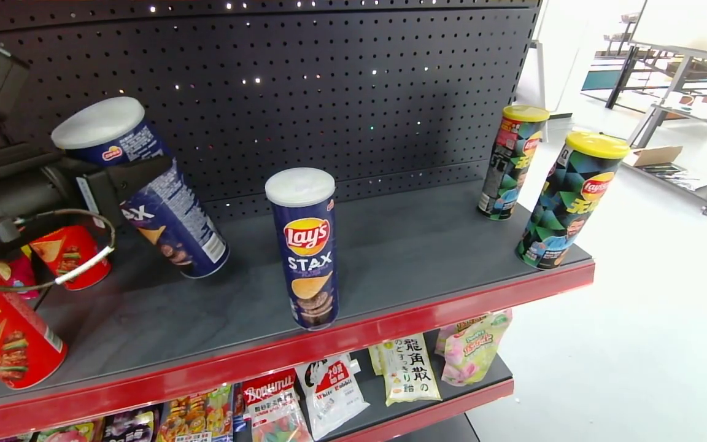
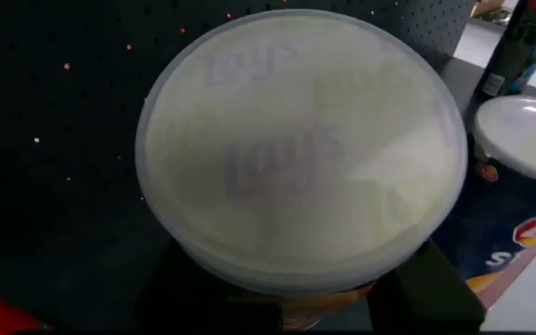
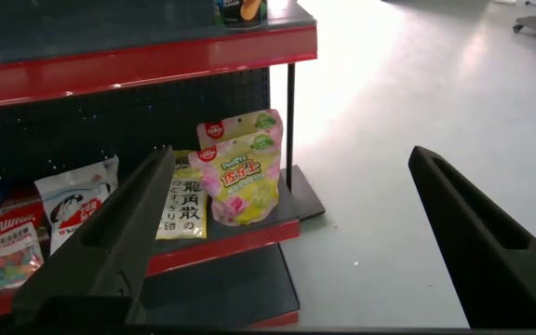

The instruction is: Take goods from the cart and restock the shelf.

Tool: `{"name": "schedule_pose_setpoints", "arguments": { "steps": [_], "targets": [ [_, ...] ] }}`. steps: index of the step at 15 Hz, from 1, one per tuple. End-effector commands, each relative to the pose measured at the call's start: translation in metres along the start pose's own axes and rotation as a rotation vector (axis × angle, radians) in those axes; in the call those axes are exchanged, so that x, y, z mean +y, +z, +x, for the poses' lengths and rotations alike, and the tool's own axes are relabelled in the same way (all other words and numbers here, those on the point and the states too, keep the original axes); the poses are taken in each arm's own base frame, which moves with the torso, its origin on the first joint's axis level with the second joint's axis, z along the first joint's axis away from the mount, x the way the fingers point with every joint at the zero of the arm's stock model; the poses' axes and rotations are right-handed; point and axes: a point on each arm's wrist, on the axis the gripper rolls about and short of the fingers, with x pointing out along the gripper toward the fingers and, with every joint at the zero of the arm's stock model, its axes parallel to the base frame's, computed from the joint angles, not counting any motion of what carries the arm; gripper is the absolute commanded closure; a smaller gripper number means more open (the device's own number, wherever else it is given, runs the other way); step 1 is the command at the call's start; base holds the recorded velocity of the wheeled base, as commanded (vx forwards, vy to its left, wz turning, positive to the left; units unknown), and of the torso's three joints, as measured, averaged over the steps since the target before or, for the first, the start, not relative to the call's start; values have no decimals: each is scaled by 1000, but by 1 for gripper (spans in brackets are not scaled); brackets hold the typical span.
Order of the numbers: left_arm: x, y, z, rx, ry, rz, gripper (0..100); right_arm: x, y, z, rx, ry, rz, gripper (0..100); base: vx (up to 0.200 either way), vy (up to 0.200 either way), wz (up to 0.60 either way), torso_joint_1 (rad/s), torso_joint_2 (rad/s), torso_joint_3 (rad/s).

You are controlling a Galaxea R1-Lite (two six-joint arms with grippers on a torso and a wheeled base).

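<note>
blue can (image 1: pixel 175 221) — tilted, clamped in left gripper (image 1: pixel 139 175) beside standing can (image 1: pixel 305 252) — may topple if released slanted; right gripper (image 3: pixel 291 158) agape.

Blue cans, quantity 2: left blue can (image 1: pixel 181 227) and centre blue can (image 1: pixel 307 258). Yellow-lid cans, quantity 2: rear yellow-lid can (image 1: pixel 513 162) and front yellow-lid can (image 1: pixel 568 209). Red cans, quantity 2: front red can (image 1: pixel 3 344) and rear red can (image 1: pixel 74 255); a third red-pink item (image 1: pixel 13 273) beside the rear one is too hidden to class. Snack bags (image 1: pixel 405 368), quantity at least 6; the row runs past the edge of view. Red-edged shelves, quantity 3: upper shelf (image 1: pixel 421 245), middle shelf (image 1: pixel 482 396), bottom shelf.
</note>
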Motion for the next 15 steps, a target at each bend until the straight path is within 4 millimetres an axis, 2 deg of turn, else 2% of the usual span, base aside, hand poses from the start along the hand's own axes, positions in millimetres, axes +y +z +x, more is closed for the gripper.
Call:
{"name": "schedule_pose_setpoints", "arguments": {
  "steps": [1,3,6,9,12,15],
  "targets": [
    [2,3,29,16,-9,-24,100,0,0,0,1,0,0,0,0,0,0,0,0,0],
    [1,6,39,12,-10,-23,100,0,0,0,1,0,0,0,0,0,0,0,0,0],
    [-7,8,64,18,34,-23,100,0,0,0,1,0,0,0,0,0,0,0,0,0],
    [-7,-1,79,59,40,-24,100,0,0,0,1,0,0,0,0,0,0,0,0,0],
    [-20,-22,101,127,5,-62,100,0,0,0,1,0,0,0,0,0,0,0,0,0],
    [-29,-21,122,121,-22,-63,100,0,0,0,1,0,0,0,0,0,0,0,0,0]
  ]
}}
